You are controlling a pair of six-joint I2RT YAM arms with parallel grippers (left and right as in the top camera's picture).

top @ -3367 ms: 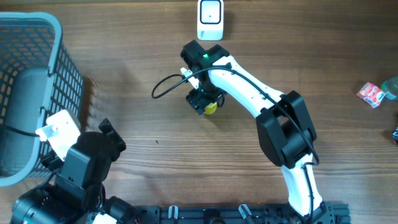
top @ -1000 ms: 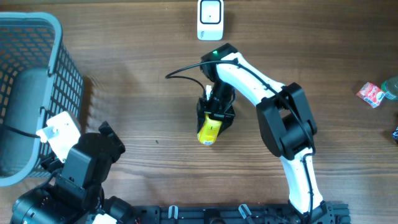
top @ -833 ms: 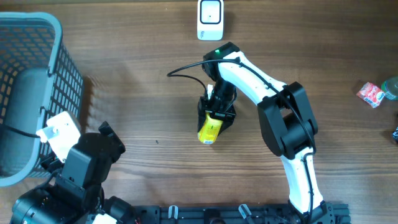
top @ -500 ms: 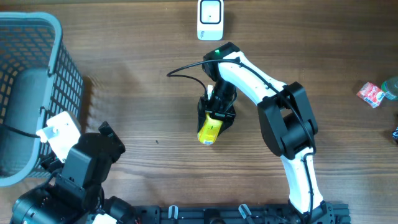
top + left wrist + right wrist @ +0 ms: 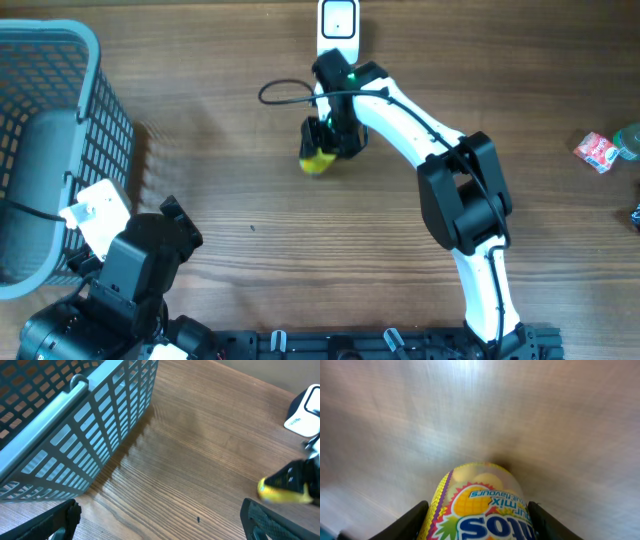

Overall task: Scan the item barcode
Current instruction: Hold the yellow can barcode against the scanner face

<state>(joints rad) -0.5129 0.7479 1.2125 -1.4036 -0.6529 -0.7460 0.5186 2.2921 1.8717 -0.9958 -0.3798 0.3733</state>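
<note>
The item is a yellow candy tub with a fruit-mix label, held off the table. My right gripper is shut on it, one black finger on each side of the tub. It hangs just below the white barcode scanner at the table's far edge. The left wrist view shows the tub at its right, with the scanner behind it. My left gripper stands wide open over bare wood near the front left, with nothing between its fingers.
A grey-blue mesh basket fills the left side and stands close to my left arm. A red packet and other small goods lie at the right edge. A black cable loops left of the right wrist.
My right arm has carried the tub from mid-table away toward the scanner, still moving as the blur shows. The left arm has not moved.
</note>
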